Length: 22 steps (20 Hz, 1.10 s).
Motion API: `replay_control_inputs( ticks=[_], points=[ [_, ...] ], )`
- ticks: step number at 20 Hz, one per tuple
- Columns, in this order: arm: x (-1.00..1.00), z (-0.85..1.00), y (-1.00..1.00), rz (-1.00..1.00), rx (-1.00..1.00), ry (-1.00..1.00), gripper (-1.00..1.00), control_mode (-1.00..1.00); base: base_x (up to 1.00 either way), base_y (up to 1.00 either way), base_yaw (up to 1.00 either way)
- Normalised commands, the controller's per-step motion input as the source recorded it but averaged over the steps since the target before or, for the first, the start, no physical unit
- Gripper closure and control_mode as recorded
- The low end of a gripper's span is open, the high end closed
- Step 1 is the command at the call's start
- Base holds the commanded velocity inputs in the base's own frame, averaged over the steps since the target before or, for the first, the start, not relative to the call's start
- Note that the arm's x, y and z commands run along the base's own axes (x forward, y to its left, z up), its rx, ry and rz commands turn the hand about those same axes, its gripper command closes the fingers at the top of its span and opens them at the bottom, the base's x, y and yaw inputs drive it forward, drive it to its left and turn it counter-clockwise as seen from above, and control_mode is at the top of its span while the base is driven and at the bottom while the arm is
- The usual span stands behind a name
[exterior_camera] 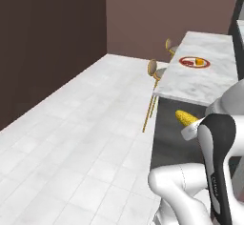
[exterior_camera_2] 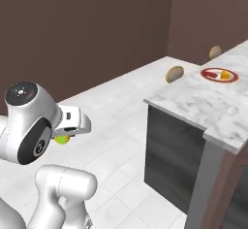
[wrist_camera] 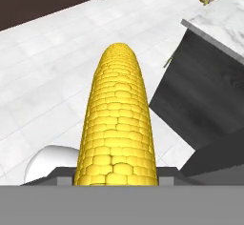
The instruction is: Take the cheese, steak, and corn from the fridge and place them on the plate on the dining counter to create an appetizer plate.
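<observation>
One corn point(wrist_camera: 116, 124) pinched in my fingers, carried above floor | plate point(exterior_camera: 194, 62) on dining counter point(exterior_camera: 205, 83) holds cheese point(exterior_camera: 199, 62), steak point(exterior_camera: 188, 63).

Dark brown walls point(exterior_camera: 52, 43), pale tiled floor point(exterior_camera: 76, 138), round gold-legged stools point(exterior_camera: 153, 71)

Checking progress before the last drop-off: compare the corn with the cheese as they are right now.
1. The corn is carried in the tool, off the floor; the cheese lies on the plate.
2. The corn is a long, rounded, kernel-studded yellow cob; the cheese is a small, smooth, orange-yellow piece.
3. The corn sits short of the dining counter; the cheese is on top of it.

Both are yellowish foods.
</observation>
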Motion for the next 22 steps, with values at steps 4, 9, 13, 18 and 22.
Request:
replay_control_inputs(
  ticks=[4,9,13,18,22],
  points=[
    [0.0,0.0,0.0,0.0,0.0,0.0,1.0,1.0,0.48,1.0,-0.44],
    [0.0,0.0,0.0,0.0,0.0,0.0,1.0,1.0,0.46,1.0,-0.43],
    [0.0,0.0,0.0,0.0,0.0,0.0,1.0,1.0,0.79,1.0,-0.52],
    [0.0,0.0,0.0,0.0,0.0,0.0,1.0,1.0,0.96,1.0,-0.56],
    [0.0,0.0,0.0,0.0,0.0,0.0,1.0,1.0,0.91,1.0,-0.54]
  ],
)
